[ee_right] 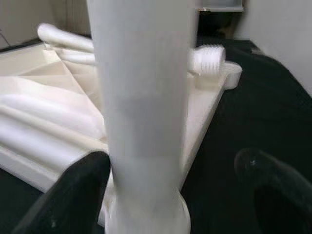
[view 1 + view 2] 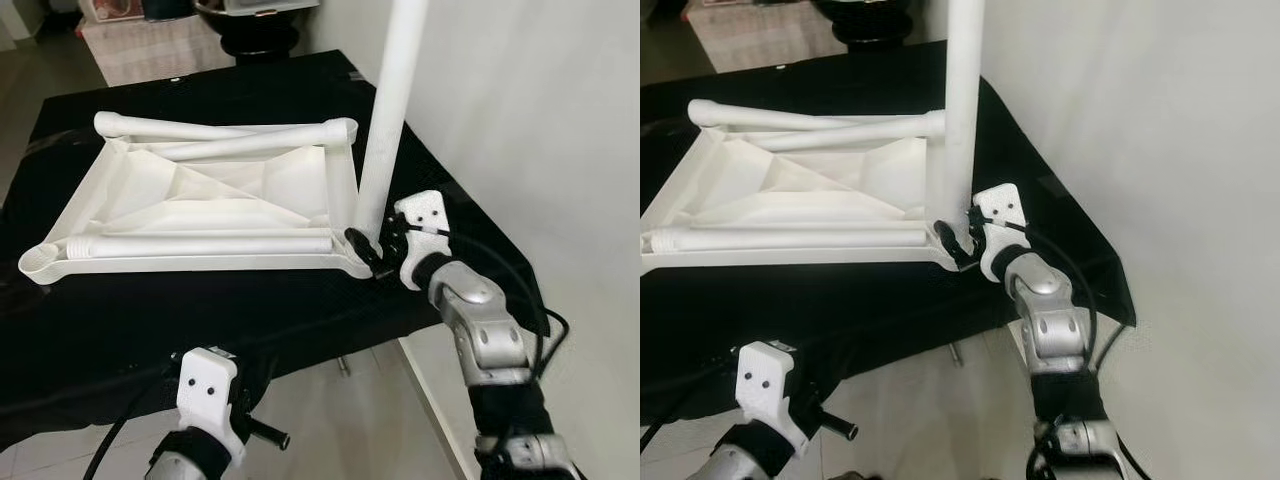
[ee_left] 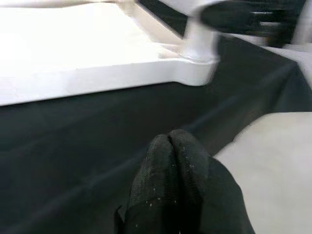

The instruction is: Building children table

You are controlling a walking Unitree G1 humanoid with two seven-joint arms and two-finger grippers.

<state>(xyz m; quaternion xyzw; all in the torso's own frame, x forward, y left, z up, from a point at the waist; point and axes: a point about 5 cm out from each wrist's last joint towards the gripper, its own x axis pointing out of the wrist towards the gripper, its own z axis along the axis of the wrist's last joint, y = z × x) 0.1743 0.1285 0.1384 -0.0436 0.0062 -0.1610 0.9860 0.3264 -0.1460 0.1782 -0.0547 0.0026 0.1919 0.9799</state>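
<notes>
A black-draped table (image 2: 250, 320) carries the white plastic tabletop (image 2: 200, 205), upside down, with loose legs (image 2: 200, 243) lying on it. An upright leg (image 2: 385, 120) stands in its near right corner socket; the right gripper (image 2: 372, 250) straddles the leg's base, fingers spread. The left gripper (image 3: 170, 161), pressed closed, hangs near the table's front edge.

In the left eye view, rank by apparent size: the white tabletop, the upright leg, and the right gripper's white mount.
1. White tabletop, lying upside down on the black cloth, covers the most area.
2. Upright leg, long but narrow, standing in the near right corner.
3. Right gripper's white mount, smallest, though nearer the camera.
</notes>
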